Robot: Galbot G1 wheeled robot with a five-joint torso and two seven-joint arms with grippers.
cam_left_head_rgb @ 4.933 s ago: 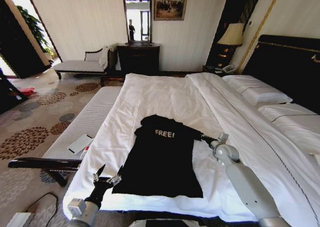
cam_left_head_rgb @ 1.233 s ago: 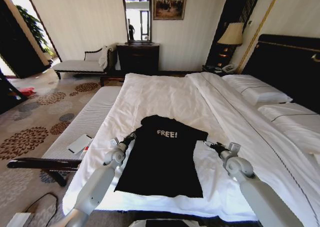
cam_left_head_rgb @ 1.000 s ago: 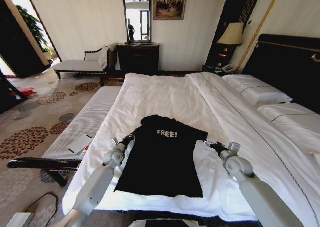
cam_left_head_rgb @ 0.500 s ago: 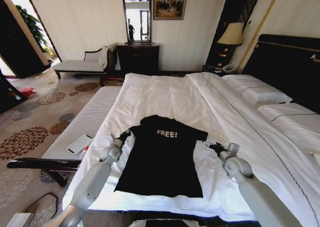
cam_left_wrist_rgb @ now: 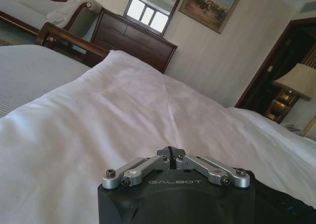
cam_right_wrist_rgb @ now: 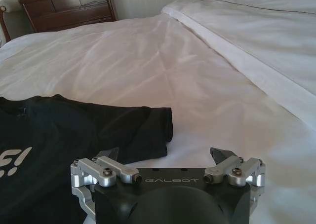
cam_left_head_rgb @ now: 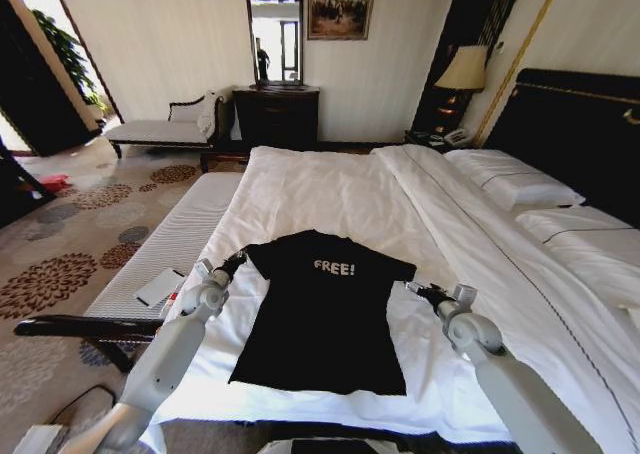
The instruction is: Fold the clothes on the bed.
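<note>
Lying face up on the white duvet of the bed [cam_left_head_rgb: 330,189], the black T-shirt [cam_left_head_rgb: 325,314] with its "FREE!" lettering is flat near the foot end in the head view. The left gripper [cam_left_head_rgb: 232,264] sits at the shirt's left sleeve, which is drawn out sideways; it looks pinched on the fabric. The right gripper [cam_left_head_rgb: 422,292] rests on the duvet just beside the right sleeve, apart from it.

From the left wrist, the left gripper [cam_left_wrist_rgb: 169,151] has its fingers brought together to a point, with no cloth visible between the tips, so the grip on the sleeve can't be confirmed from here. White duvet [cam_left_wrist_rgb: 123,100] stretches ahead toward a dark dresser [cam_left_wrist_rgb: 133,36].

From the right wrist, the right gripper [cam_right_wrist_rgb: 165,155] stands with fingers spread wide and nothing between them; the T-shirt's right sleeve [cam_right_wrist_rgb: 148,128] lies just ahead, untouched.

No fold is made yet: the shirt is only spread out, so sleeves and body all remain to be folded.
</note>
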